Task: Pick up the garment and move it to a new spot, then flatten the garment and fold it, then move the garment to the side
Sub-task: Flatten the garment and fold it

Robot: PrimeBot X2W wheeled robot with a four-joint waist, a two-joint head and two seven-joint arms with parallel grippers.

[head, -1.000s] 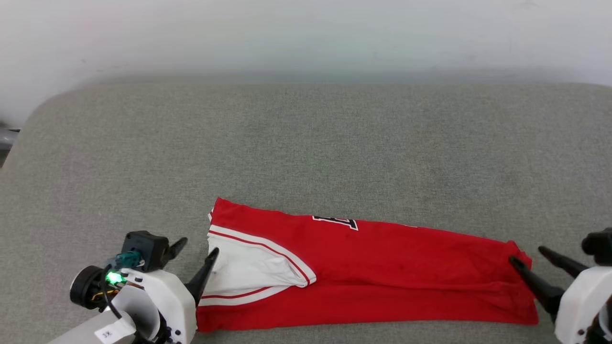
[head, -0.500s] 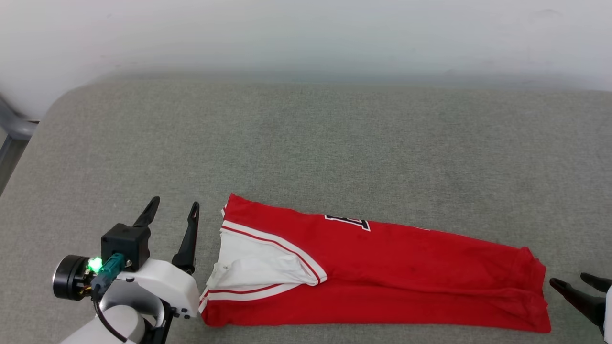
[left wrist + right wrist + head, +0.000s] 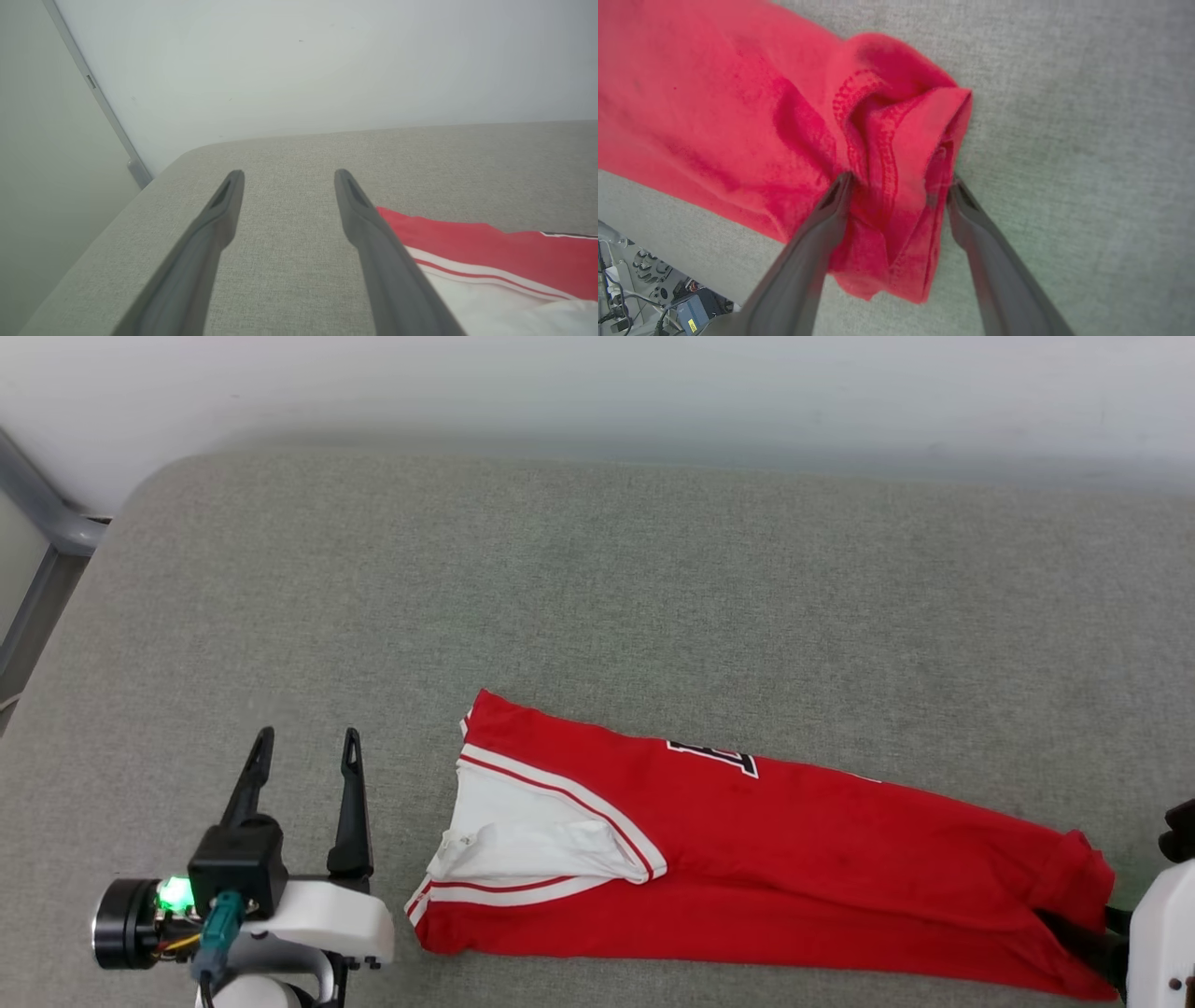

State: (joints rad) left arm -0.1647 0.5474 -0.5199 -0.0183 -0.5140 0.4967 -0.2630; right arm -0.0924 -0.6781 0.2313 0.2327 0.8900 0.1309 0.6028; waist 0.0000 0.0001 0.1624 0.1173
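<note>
The garment (image 3: 794,859) is a red shirt lying as a long folded strip on the grey padded surface (image 3: 597,597), its white, stripe-trimmed sleeve end turned left. My left gripper (image 3: 309,739) stands open to the left of that sleeve end, clear of it. In the left wrist view the left gripper (image 3: 288,175) has bare surface between its fingers, and the garment (image 3: 490,238) lies just past the right-hand one. My right gripper (image 3: 1083,933) is at the bunched hem end. There the right gripper (image 3: 900,179) is open, its fingers straddling a fold of the garment (image 3: 714,93).
A white wall (image 3: 597,383) runs behind the padded surface. A grey metal frame (image 3: 47,523) stands past its rounded far-left corner. Below the surface's near edge, cables and equipment (image 3: 644,298) are visible. Bare padding stretches behind the garment.
The camera has shifted. My left gripper drew away from the sleeve edge and turned its fingers upward. My right gripper went from beside the hem to straddling it.
</note>
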